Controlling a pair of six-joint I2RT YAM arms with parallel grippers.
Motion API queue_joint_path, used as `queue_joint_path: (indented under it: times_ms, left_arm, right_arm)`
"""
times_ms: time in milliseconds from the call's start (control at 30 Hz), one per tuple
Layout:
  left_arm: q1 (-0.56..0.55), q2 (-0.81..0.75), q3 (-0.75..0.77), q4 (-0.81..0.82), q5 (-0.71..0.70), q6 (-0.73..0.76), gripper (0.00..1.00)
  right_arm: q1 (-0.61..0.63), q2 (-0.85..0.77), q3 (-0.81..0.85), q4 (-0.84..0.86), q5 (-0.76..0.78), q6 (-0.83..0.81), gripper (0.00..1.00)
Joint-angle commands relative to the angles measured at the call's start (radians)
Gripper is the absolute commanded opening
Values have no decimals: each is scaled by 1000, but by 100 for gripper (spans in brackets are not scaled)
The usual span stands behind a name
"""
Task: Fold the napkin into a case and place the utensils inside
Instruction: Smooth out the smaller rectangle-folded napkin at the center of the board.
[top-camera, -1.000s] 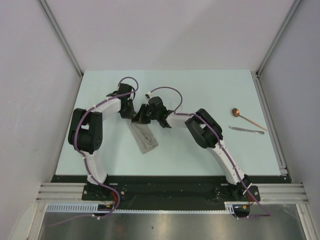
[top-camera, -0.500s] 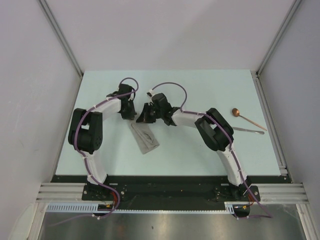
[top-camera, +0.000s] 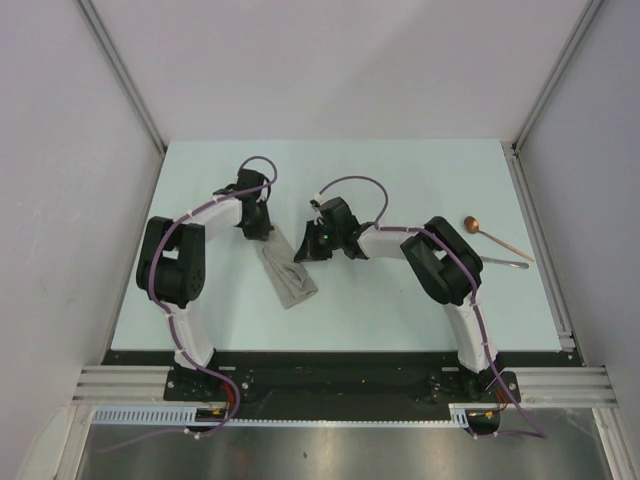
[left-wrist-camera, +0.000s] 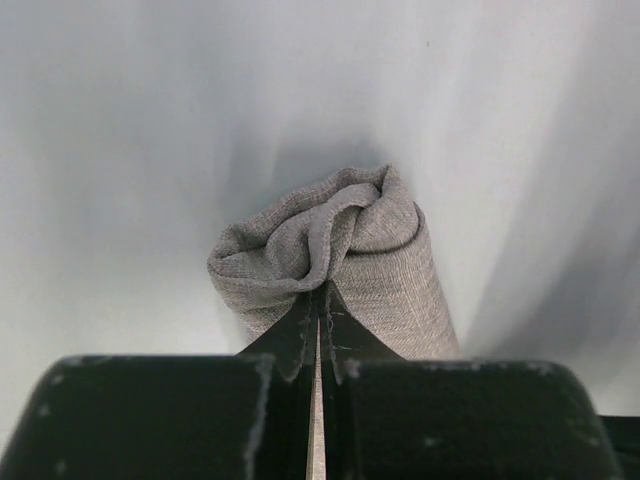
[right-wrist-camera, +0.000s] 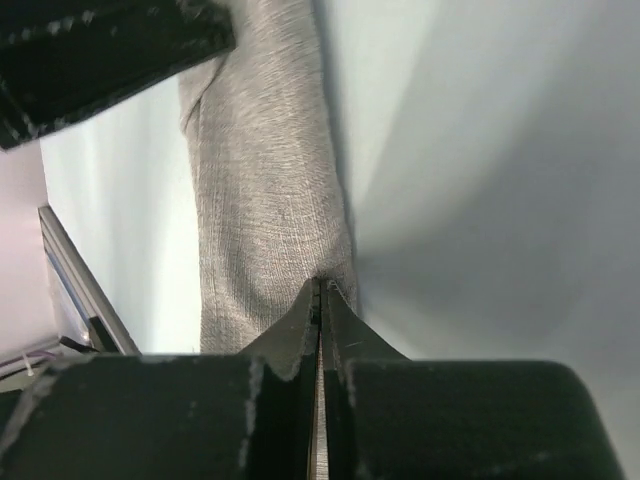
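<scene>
1. The napkin (top-camera: 289, 275), folded into a narrow strip, is being kept left of the middle of the tabletop (top-camera: 400, 180). Its long axis is running slantwise from far-left to near-right.
2. The strip's far end is being met by the left pincer (left-wrist-camera: 318, 305), whose jaws are being pressed fully together. A bunched fold seems to be pinched at their tips.
3. The right pincer (right-wrist-camera: 320, 300) is being held just as tightly closed, with its tips touching the strip's right edge. Whether any cloth is being caught there cannot be told.
4. The 2 utensils are being left near the tabletop's right edge, well apart from the strip and to the right of both pincers. The copper spoon (top-camera: 497, 238) is lying with its bowl toward the far side, and the silvery piece (top-camera: 510, 264) is just nearer than it. Both are lying roughly crosswise, so they are judged to be within easier reach of the right arm (top-camera: 445, 265).
5. The silvery piece's left end is being covered by the right arm's elbow. The strip's near end is being cut off in both wrist views, and where its open mouth is lying cannot be made out.
</scene>
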Motion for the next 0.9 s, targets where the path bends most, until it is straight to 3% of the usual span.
queue_joint_path:
  times_ms: [0, 167, 200, 333, 400, 500, 600, 633, 867]
  left_arm:
    - [-4, -34, -36, 17, 67, -27, 4]
    - [-4, -123, -65, 18, 42, -25, 40]
    - [-4, -147, -75, 3, 41, -18, 52]
    - [-3, -355, -143, -31, -13, -7, 64]
    - [-3, -420, -207, -49, -9, -24, 64]
    - [-1, -526, -336, -36, 30, -68, 54]
    - [-3, -591, -489, 40, 149, -128, 36]
    - [-3, -595, -514, 53, 153, -139, 26]
    - [-12, -574, -660, 182, 216, -185, 1]
  right_arm:
    - [73, -80, -34, 11, 23, -28, 0]
    - [73, -97, -50, 15, 32, -38, 0]
    - [73, -103, -50, 6, 34, -41, 0]
    - [75, -119, -60, -6, 35, -59, 0]
    - [75, -128, -66, -8, 32, -62, 0]
    - [78, -136, -77, -17, 37, -71, 0]
    - [81, -149, -83, -25, 41, -81, 0]
    - [81, -151, -81, -25, 38, -79, 0]
    - [102, -157, -89, -52, 61, -87, 0]
